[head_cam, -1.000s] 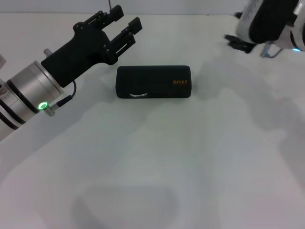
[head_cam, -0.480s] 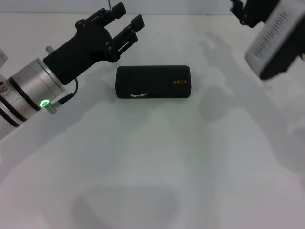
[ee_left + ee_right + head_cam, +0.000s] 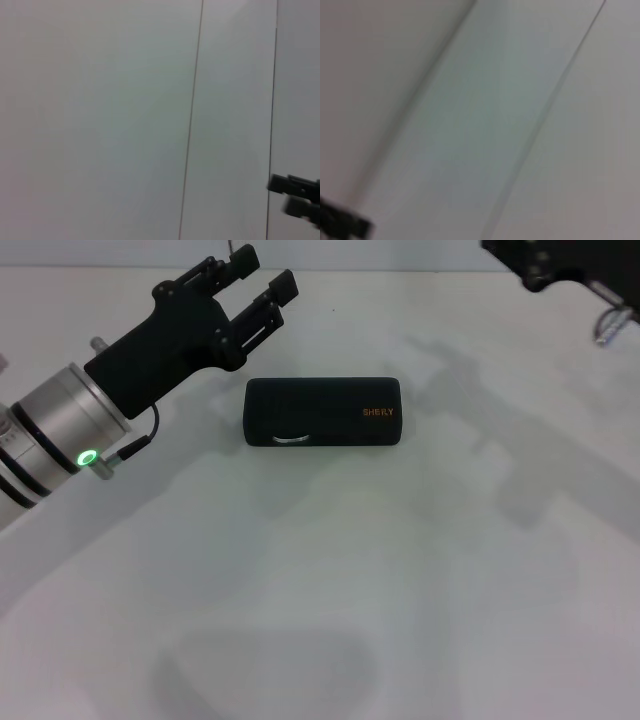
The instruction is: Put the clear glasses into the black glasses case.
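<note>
Item 1: black glasses case (image 3: 322,412), rectangular w/ rounded corners, orange lettering near its right end, small pale glint low on the front face; lies flat on the white table (image 3: 330,600), lid shut, so contents can't be seen. Item 2: clear glasses: not found in any view; either already inside the closed case or out of shot, can't say which, and being transparent they'd be hard to spot on white anyway. Item 3: left gripper (image 3: 258,288), black, fingers spread apart w/ nothing between them, held above the table just behind and to the left of the case, not touching it. Item 4: right gripper (image 3: 545,262), only a dark part shows at the far right top corner, well apart from the case; whether its fingers are spread or closed can't be told. Wrist views show mostly blank wall/table, w/ a dark bit at one edge of each. Risks, as judged: if the glasses aren't inside, the shut lid blocks any placing; a left-arm sweep toward the case could knock or slide it, since nothing pins it; unseen clear glasses could get bumped or crushed by an arm.
</note>
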`<state>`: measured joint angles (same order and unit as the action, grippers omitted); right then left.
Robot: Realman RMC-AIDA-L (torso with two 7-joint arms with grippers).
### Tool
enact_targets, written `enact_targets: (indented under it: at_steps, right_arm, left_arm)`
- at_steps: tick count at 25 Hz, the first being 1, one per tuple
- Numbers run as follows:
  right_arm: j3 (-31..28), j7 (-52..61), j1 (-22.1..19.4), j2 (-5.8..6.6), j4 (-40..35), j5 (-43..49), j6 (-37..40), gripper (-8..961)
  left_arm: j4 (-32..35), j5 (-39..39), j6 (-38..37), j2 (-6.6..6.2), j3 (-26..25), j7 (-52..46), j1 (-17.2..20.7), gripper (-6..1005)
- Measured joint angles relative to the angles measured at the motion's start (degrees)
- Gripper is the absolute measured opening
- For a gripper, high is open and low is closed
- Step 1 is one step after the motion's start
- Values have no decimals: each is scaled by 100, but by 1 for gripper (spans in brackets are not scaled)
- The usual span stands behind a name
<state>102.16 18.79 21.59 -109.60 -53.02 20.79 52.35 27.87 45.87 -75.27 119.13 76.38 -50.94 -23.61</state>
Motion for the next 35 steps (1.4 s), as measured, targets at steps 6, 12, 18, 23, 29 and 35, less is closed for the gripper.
enact_targets:
  at_steps: [6, 12, 18, 23, 29, 35]
  right_arm:
    - [-1384, 3449, 467, 520, 963, 2217, 2549, 527]
    - [-2748, 4583, 1154, 571, 2091, 4413, 4116, 525]
    - [-2949, 4105, 964, 16, 1865, 6054, 4034, 523]
    - [-2958, 4079, 841, -382, 1471, 6727, 3471, 603]
    - [-3030, 4068, 820, -444, 1396, 6817, 3339, 782]
    - [-3294, 3896, 766, -498, 1368, 6823, 3357, 882]
  left_arm:
    - [0, 244, -393, -169, 30, -19, 11, 570]
    - [113, 1265, -1369, -472, 35, -188, -33, 570]
    - [364, 1936, -1981, -603, 11, -179, 240, 571]
    - [465, 2231, -2069, -607, 7, -287, 259, 574]
    - [503, 2238, -2073, -584, 0, -184, 354, 575]
    - [509, 2253, -2077, -595, 0, -94, 379, 575]
